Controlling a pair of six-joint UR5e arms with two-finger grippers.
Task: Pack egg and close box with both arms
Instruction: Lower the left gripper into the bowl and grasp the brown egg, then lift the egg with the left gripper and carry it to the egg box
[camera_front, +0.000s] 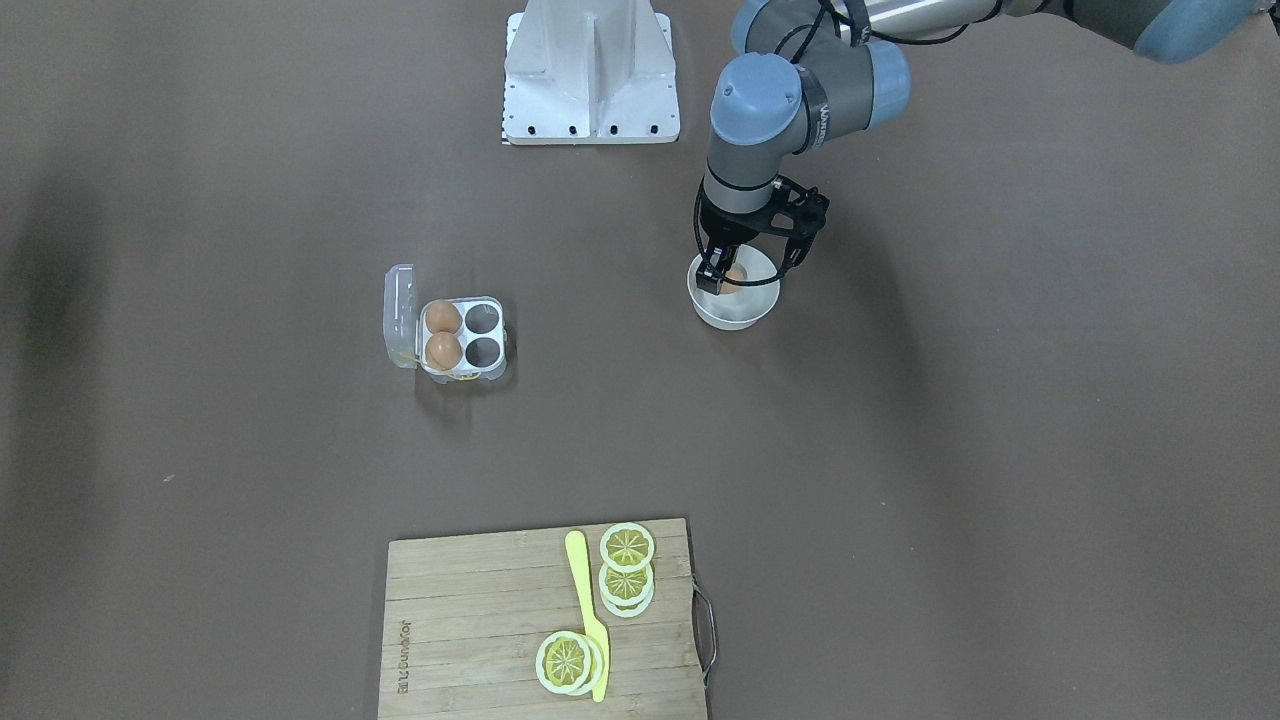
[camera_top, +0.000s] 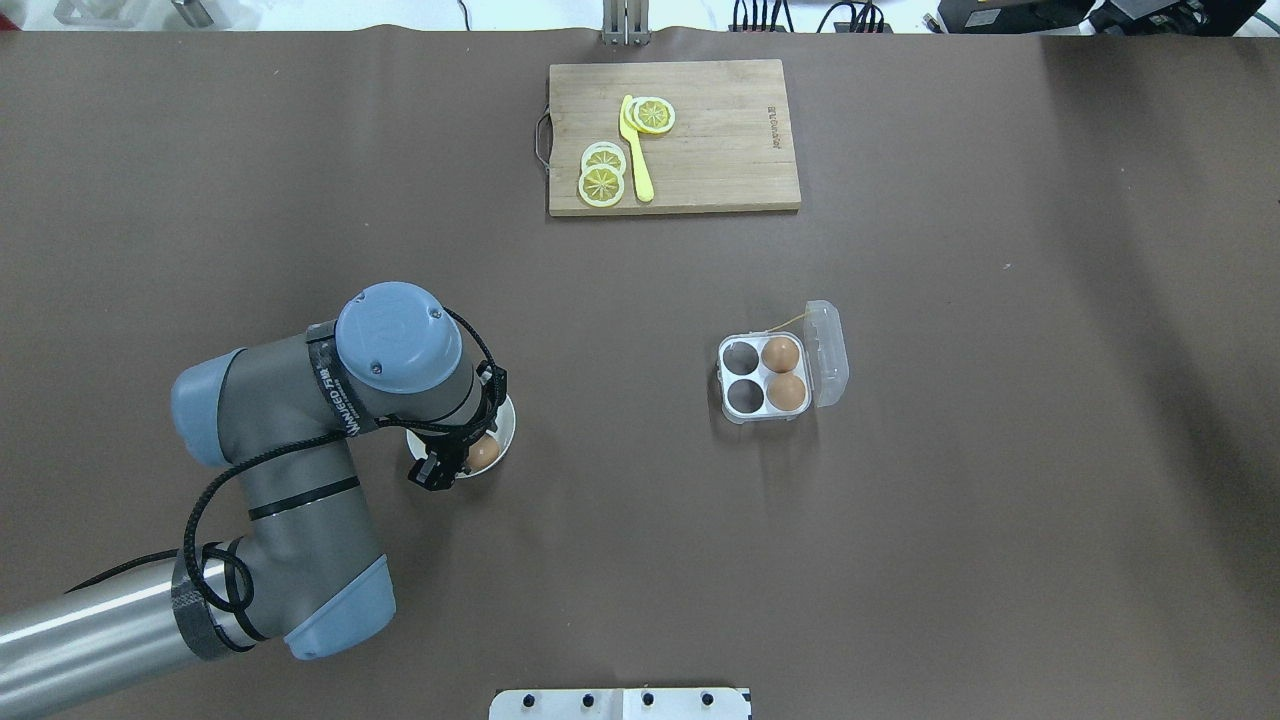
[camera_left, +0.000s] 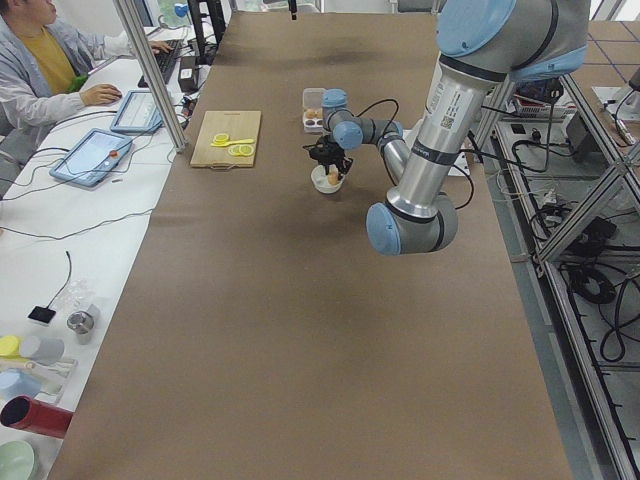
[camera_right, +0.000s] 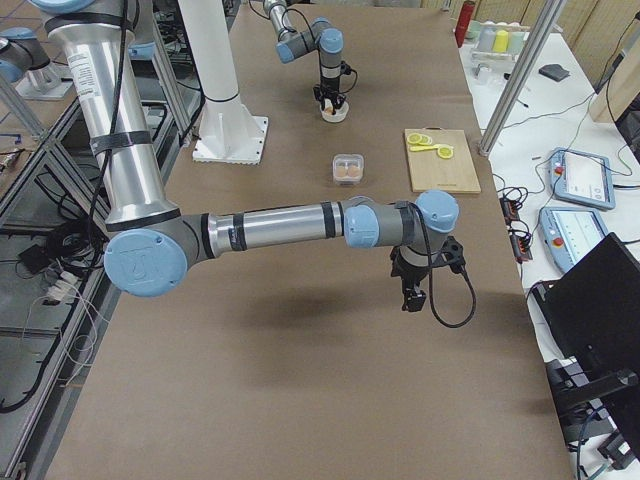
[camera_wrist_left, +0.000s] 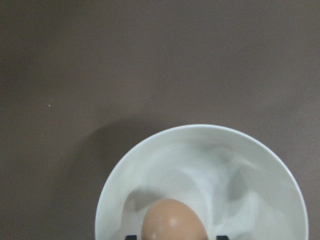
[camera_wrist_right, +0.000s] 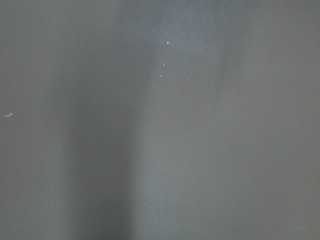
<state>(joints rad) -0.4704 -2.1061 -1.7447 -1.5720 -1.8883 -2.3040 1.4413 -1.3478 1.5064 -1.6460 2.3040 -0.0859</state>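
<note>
A tan-brown egg (camera_wrist_left: 173, 220) lies in a round white bowl (camera_wrist_left: 116, 175). My left gripper (camera_front: 725, 283) reaches down into the bowl (camera_front: 735, 318) with its fingers on either side of the egg (camera_top: 484, 452) and small gaps showing, so it looks open. The clear four-cell box (camera_top: 765, 378) stands with its lid (camera_top: 828, 353) swung open. Two eggs (camera_top: 781, 354) (camera_top: 787, 391) fill the cells beside the lid and the other two cells are empty. My right gripper (camera_right: 410, 295) shows in the exterior right view, above bare table far from the box (camera_right: 347, 168). It is open.
A wooden cutting board (camera_top: 720, 140) with yellow citrus slices (camera_top: 601, 183) and a yellow knife (camera_top: 636, 150) lies at the far table edge. The white base bracket (camera_front: 590, 75) stands at the robot's side. An operator (camera_left: 35, 70) sits at a side desk.
</note>
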